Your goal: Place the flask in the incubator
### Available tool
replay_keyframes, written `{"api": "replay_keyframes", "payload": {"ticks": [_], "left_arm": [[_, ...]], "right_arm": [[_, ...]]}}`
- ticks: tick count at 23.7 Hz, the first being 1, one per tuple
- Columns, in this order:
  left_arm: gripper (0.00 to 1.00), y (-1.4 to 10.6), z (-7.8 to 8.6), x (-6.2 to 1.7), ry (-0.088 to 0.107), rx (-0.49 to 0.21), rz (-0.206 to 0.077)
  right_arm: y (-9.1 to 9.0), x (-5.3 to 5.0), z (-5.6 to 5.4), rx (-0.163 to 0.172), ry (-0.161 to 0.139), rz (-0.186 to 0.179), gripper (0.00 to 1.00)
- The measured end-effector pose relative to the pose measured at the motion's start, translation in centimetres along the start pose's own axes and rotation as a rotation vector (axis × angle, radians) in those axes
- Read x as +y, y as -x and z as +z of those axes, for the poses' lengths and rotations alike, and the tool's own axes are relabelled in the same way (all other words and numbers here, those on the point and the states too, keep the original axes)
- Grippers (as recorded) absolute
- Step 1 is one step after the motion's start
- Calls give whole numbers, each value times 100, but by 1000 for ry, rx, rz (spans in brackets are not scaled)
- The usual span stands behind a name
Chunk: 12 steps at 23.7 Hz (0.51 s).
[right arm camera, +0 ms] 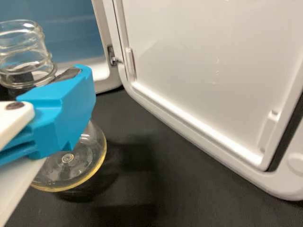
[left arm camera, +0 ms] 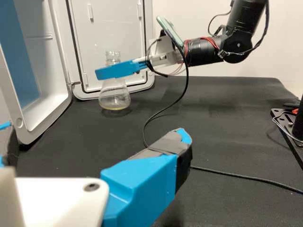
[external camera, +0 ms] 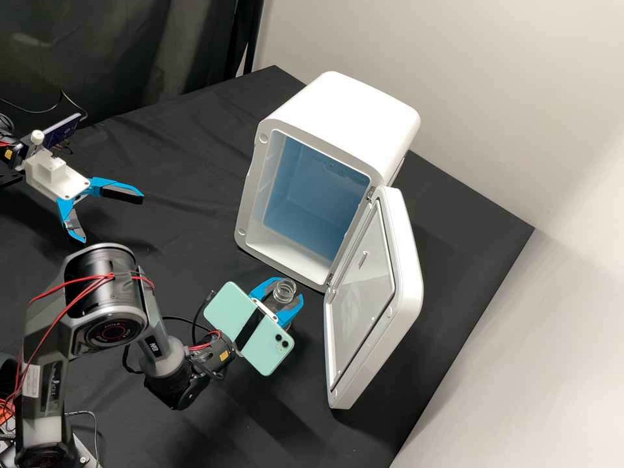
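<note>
None of the print on my bench is clear enough for me to read as a word or number. There is fine pale lettering in a ring on the round end cap [external camera: 109,331] of my right arm's big joint. A small white tag [external camera: 154,345] sits on the link leading from that joint toward my right gripper [external camera: 286,294], and a pale sticker [external camera: 44,385] is on the upright link near the base, all too small to make out.
</note>
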Motion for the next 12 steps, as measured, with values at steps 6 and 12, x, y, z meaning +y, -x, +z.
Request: {"api": "replay_keyframes", "payload": {"ticks": [6,12], "left_arm": [[100,4,-21,5,4,13,4],[100,5,-45,13,15,38,13]], "right_arm": [[-16,20,-164,52,-1,13,0],[-19,63,-234,69,-33,42,0]]}}
